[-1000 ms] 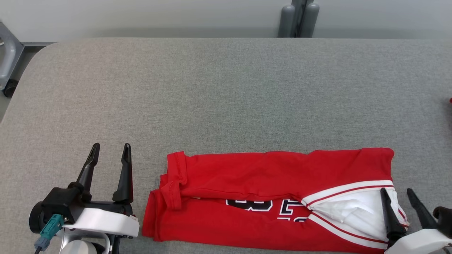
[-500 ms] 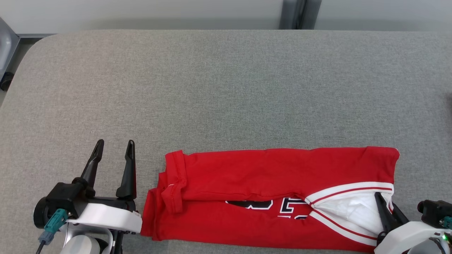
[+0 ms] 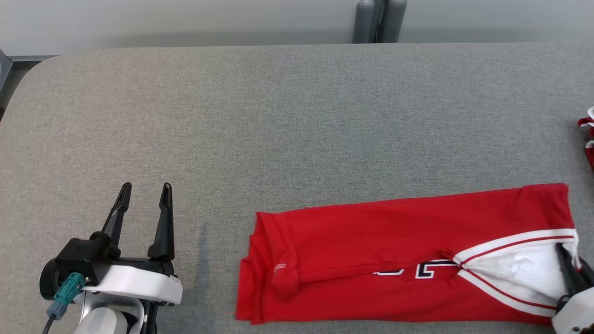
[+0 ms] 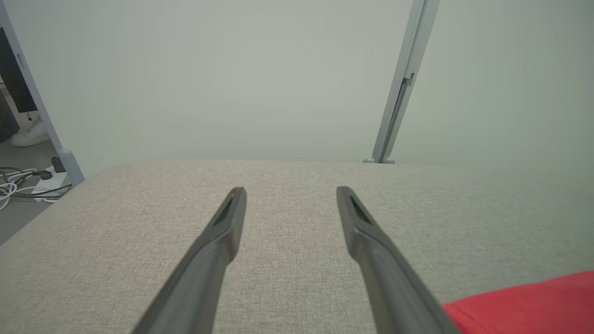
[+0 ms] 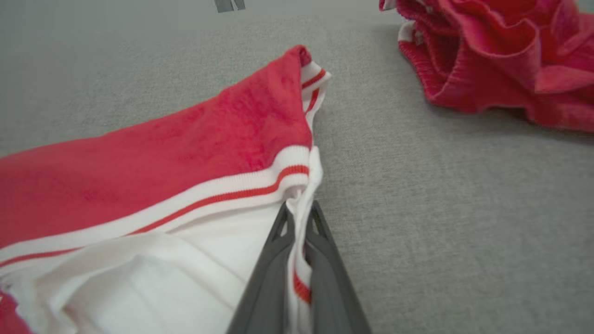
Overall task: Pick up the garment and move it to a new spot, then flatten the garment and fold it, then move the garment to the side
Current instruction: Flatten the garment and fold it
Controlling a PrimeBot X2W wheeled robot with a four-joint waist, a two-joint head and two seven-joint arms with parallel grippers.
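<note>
The garment (image 3: 394, 260), a red jersey with white and red trim and dark lettering, lies folded into a long band near the front of the grey table (image 3: 278, 116). At its right end my right gripper (image 3: 564, 253) is shut on the white trimmed edge. The right wrist view has that edge pinched between the gripper's (image 5: 300, 211) two fingers, with the garment (image 5: 185, 153) spreading off to the left. My left gripper (image 3: 146, 188) rests open at the lower left, holding nothing, well left of the garment. In the left wrist view the left gripper (image 4: 291, 191) is open over bare cloth, and a corner of the garment (image 4: 524, 301) shows at lower right.
A second crumpled red garment (image 5: 501, 55) lies on the table beyond my right gripper, at the right edge of the head view (image 3: 588, 134). A grey post (image 3: 378, 21) stands behind the table's far edge. The table's rounded left corner lies at the far left.
My right gripper has shut on the garment's white edge. The garment has slid right, away from the left gripper. The left gripper stays open. The head camera has shifted a little.
</note>
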